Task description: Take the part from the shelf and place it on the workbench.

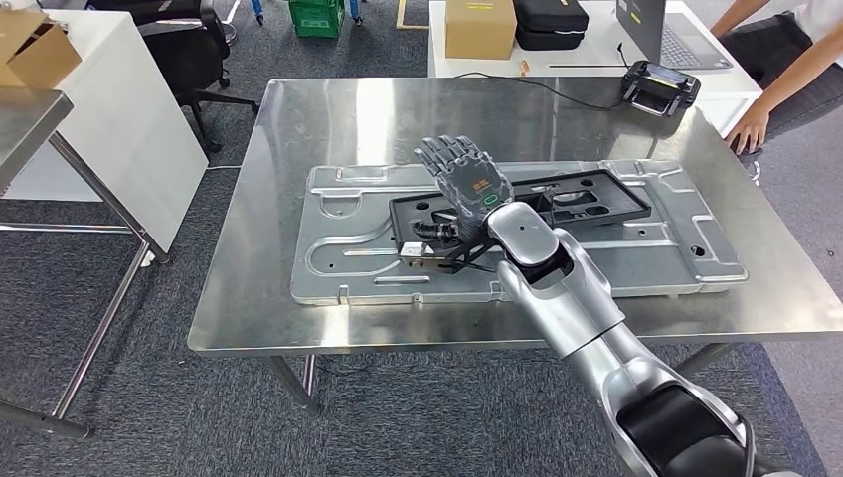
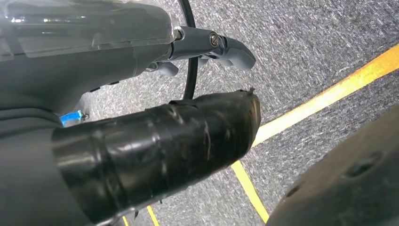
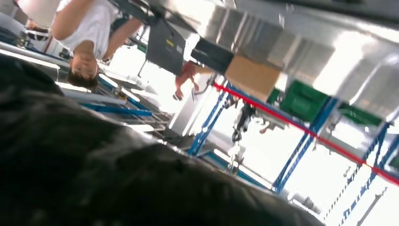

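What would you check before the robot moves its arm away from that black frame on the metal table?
1. Black frame lies flat on the big silver plate: ok.
2. Plate sits fully on the workbench: ok.
3. Right hand raised, fingers spread, holding nothing: ok.
4. Hand clear of the frame underneath: cannot tell.
5. Person's hand at the far table edge, away from the arm: ok.
6. Left hand holding nothing: cannot tell.

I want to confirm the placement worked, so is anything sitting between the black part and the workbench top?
Yes. The black part lies on a large silver stamped panel, which itself rests on the steel workbench. The right hand hovers above the part, fingers spread.
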{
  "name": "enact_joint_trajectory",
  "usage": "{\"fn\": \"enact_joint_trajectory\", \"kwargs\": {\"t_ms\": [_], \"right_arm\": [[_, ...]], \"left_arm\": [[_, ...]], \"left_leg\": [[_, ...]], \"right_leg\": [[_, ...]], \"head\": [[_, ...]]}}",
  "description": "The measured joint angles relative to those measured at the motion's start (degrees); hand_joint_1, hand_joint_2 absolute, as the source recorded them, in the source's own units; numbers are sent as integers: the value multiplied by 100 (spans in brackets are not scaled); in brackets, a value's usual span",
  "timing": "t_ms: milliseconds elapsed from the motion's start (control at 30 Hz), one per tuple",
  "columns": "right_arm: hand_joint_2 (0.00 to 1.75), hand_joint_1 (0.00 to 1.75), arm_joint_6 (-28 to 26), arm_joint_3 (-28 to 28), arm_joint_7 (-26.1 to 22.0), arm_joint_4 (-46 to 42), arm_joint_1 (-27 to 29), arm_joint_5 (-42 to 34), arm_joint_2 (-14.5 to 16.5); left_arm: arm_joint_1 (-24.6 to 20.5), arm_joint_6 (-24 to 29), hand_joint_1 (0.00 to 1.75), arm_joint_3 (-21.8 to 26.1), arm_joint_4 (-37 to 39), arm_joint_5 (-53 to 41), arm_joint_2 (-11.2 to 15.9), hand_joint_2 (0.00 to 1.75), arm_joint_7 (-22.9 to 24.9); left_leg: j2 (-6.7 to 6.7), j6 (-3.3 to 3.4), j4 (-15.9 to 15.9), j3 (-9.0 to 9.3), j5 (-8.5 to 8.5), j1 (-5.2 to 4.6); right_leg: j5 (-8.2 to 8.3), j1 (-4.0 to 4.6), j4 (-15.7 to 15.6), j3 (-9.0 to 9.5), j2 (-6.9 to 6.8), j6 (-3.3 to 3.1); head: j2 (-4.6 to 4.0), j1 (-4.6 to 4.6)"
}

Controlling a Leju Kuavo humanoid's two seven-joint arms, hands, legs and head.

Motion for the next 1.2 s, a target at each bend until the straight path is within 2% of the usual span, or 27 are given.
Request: {"fn": "enact_joint_trajectory", "kwargs": {"t_ms": [233,300,333,367,400,467,500,533,567,667,700,767,833,867,933,967,1000,1033,1067,1100,1133,1167,1200], "right_arm": [[0,0,105,-33,-154,-2096,934,-401,117],[0,0,97,-32,-204,-2659,1210,-485,114],[0,0,84,-31,-221,-2916,1338,-517,101],[0,0,71,-31,-227,-3141,1457,-536,82],[0,0,61,-31,-228,-3344,1574,-547,56],[0,0,52,-29,-240,-3654,1780,-573,12],[0,0,50,-28,-255,-3768,1867,-588,-7],[0,0,48,-27,-274,-3861,1939,-603,-25],[0,0,42,-27,-296,-3950,2000,-613,-48],[0,0,-10,-26,-327,-4215,2170,-603,-139],[0,0,-36,-26,-329,-4296,2233,-594,-174],[0,0,-76,-23,-329,-4424,2354,-580,-244],[0,0,-97,-22,-329,-4517,2450,-571,-309],[0,0,-104,-22,-329,-4552,2487,-569,-328],[0,0,-116,-22,-329,-4601,2543,-567,-351],[0,0,-119,-22,-329,-4616,2568,-567,-360],[0,0,-121,-22,-329,-4625,2592,-567,-370],[0,0,-121,-22,-329,-4630,2611,-567,-381],[0,0,-122,-22,-329,-4633,2623,-567,-391],[0,0,-123,-22,-329,-4637,2632,-567,-398],[0,0,-127,-22,-329,-4647,2642,-567,-407],[0,0,-134,-23,-328,-4666,2660,-567,-418],[0,0,-143,-23,-328,-4687,2687,-566,-438]], "left_arm": [[2,177,0,-169,1,225,-32,0,195],[3,260,0,-233,3,278,-33,0,232],[2,302,0,-268,4,302,-33,0,241],[1,339,0,-299,4,320,-33,0,247],[0,370,0,-327,4,336,-33,0,251],[-1,420,0,-378,5,360,-32,0,258],[-1,442,0,-402,5,374,-32,0,259],[-1,466,0,-423,6,391,-33,0,259],[-1,488,0,-441,7,413,-34,0,259],[-5,525,0,-508,7,477,-38,0,258],[-7,534,0,-532,7,493,-39,0,258],[-8,554,0,-569,7,527,-39,0,252],[-4,568,0,-589,11,545,-36,0,244],[-2,571,0,-598,14,548,-34,0,242],[-4,574,0,-618,20,551,-32,0,240],[-7,574,0,-627,21,551,-32,0,239],[-11,574,0,-634,22,552,-33,0,238],[-16,574,0,-640,22,552,-33,0,237],[-21,574,0,-648,22,552,-33,0,235],[-26,575,0,-657,22,553,-33,0,235],[-31,576,0,-667,22,557,-31,0,235],[-35,577,0,-676,22,563,-27,0,235],[-37,579,0,-685,22,570,-23,0,234]], "left_leg": [[-17,53,33,-10,-28,-28],[-23,87,5,3,5,-8],[-21,110,-26,16,36,11],[-16,132,-59,23,63,30],[-11,151,-81,22,84,42],[-7,169,-80,-10,101,37],[-7,170,-70,-32,107,35],[-8,168,-55,-54,113,35],[-12,163,-35,-76,118,37],[-35,115,40,-136,130,37],[-43,85,55,-148,140,32],[-54,8,55,-168,181,26],[-51,-70,83,-207,159,24],[-46,-108,185,-252,39,30],[-33,-172,705,-429,-432,56],[-31,-197,1073,-536,-683,67],[-29,-217,1396,-612,-849,76],[-29,-230,1585,-617,-902,81],[-27,-234,1574,-520,-838,84],[-26,-227,1353,-317,-698,86],[-25,-210,978,-33,-563,87],[-21,-183,549,263,-503,76],[-19,-149,231,469,-473,61]], "right_leg": [[-12,-18,-4,10,-17,44],[-16,-14,-2,22,-22,72],[-72,-13,45,15,-12,88],[-199,-11,177,-30,4,100],[-398,-14,437,-127,21,113],[-834,-20,1196,-422,41,137],[-953,-23,1503,-532,42,146],[-957,-25,1622,-555,42,150],[-851,-28,1508,-460,41,148],[-423,-15,400,195,51,94],[-357,0,167,319,56,68],[-313,32,75,333,60,15],[-257,2,5,298,49,-64],[-208,-15,-21,268,41,-114],[-112,-27,-41,178,26,-178],[-72,-24,-28,112,21,-190],[-33,-20,-9,39,14,-186],[5,-18,15,-35,5,-180],[42,-17,39,-108,-2,-171],[78,-16,63,-176,-6,-159],[111,-16,89,-231,-8,-143],[143,-11,112,-276,-10,-119],[178,-9,121,-294,-19,-88]], "head": [[0,-1],[0,-1],[0,1],[0,2],[0,3],[0,1],[0,2],[0,2],[0,2],[1,1],[1,1],[1,1],[0,1],[0,0],[0,-2],[0,-2],[0,-2],[0,-2],[0,-2],[0,-2],[0,-3],[0,-3],[0,-2]]}}
